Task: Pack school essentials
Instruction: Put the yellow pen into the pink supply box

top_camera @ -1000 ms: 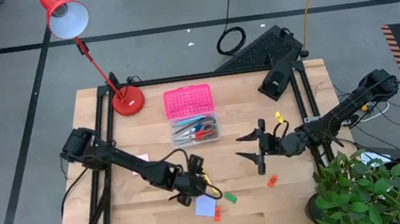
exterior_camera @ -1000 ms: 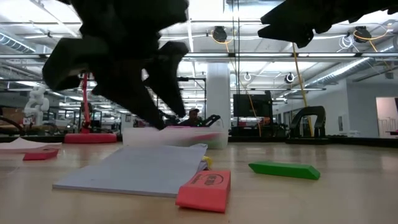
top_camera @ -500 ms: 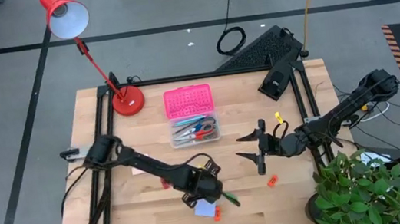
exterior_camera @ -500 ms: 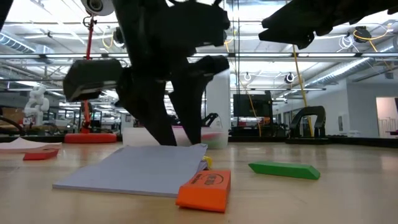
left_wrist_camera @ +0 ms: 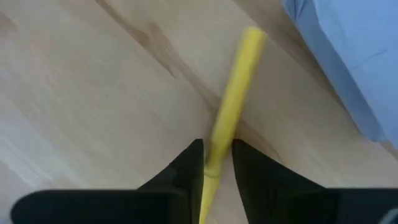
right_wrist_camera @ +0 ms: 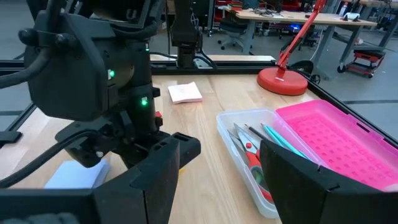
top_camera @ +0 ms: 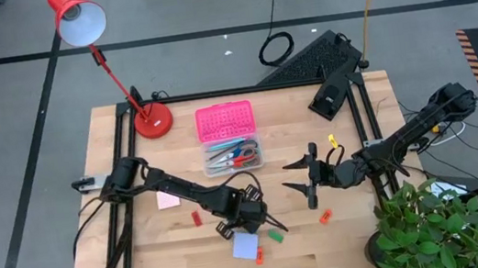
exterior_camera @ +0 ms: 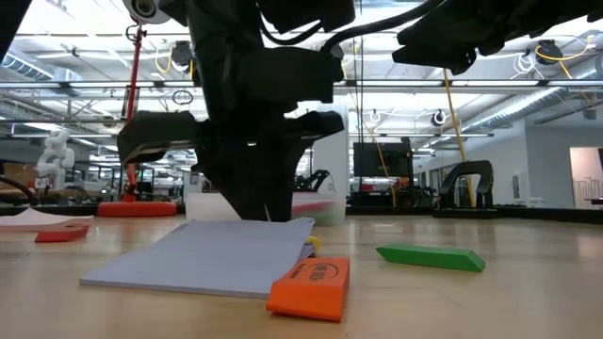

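Pale wood table (top_camera: 344, 231) amid an open workshop. Left gripper (left_wrist_camera: 216, 163) now shifted beside the blue note pad (top_camera: 245, 245), pinching a yellow pencil (left_wrist_camera: 231, 111) lying there. Right gripper (top_camera: 299, 174) spread, unmoved.

We note a red desk lamp (top_camera: 109, 58) standing at the table's (top_camera: 351, 138) far left corner. Beside its base sits a clear box (top_camera: 233, 155), its pink lid (top_camera: 224, 120) open behind it. A potted plant (top_camera: 427, 225) occupies the near right corner.
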Robot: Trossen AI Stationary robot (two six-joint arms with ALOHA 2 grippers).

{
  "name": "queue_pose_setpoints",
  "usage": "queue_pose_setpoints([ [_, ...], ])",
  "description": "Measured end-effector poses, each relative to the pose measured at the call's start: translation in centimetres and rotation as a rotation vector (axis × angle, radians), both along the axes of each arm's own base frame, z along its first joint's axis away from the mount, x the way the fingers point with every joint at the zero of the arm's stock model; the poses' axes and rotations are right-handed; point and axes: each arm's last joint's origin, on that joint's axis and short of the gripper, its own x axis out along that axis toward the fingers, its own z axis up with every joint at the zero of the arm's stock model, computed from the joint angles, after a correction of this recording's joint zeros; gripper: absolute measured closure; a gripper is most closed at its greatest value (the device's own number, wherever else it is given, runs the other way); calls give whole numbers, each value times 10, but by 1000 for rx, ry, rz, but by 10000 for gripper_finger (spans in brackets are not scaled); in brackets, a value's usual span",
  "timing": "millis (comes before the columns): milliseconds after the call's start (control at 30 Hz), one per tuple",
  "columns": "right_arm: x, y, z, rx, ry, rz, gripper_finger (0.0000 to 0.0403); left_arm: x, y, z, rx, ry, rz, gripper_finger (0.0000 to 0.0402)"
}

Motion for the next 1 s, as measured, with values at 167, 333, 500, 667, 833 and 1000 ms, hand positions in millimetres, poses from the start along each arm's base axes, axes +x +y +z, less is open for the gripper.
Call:
queue_pose_setpoints([
  [167, 0, 0, 0, 0, 0, 0, 188, -1, 3, -2, -4, 1, 4, 348],
  [333, 0, 0, 0, 0, 0, 0, 188, 2, 4, -2, -4, -24, 17, 378],
  [500, 0, 0, 0, 0, 0, 0, 188, 2, 4, -2, 10, -37, 83, 360],
  [667, 0, 0, 0, -9, 2, 0, 188, -1, 2, 2, 36, -49, 136, 351],
  [833, -2, -2, 0, -33, 10, -32, 188, -5, 1, 7, 59, -48, 186, 369],
  [1000, -6, -4, 5, -34, 4, -49, 188, -14, 2, 20, 84, -32, 253, 368],
])
